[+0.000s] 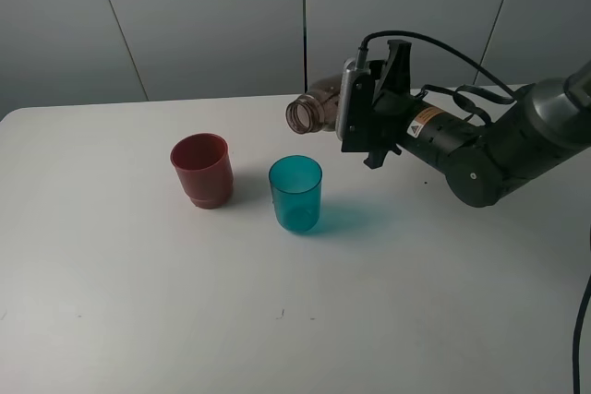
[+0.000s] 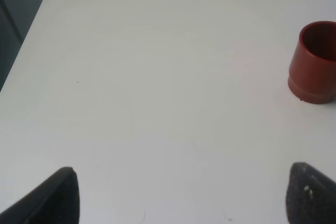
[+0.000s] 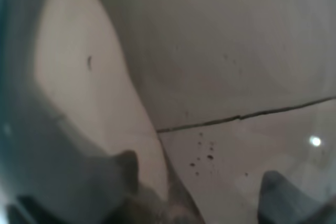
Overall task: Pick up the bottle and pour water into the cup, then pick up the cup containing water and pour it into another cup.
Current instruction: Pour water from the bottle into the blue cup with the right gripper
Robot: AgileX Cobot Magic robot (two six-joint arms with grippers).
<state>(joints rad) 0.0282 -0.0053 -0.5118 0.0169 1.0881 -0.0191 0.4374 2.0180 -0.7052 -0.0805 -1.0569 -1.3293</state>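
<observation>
The only label is a small orange-and-white sticker (image 1: 427, 122) on the right arm; its print is too small to read. The right gripper (image 1: 360, 110) is clamped on the bottle (image 1: 319, 108), which lies nearly level in the air with its open mouth pointing away from the fingers. The teal cup (image 1: 295, 193) stands on the table (image 1: 138, 302) lower down, past that mouth, and the red cup (image 1: 201, 170) stands farther off. The right wrist view gives dark fingertips and blurred pale surfaces crossed by a thin dark line. Only the left wrist view shows the left gripper (image 2: 184, 198) — fingers spread wide, nothing between them, the red cup ahead and well apart.
</observation>
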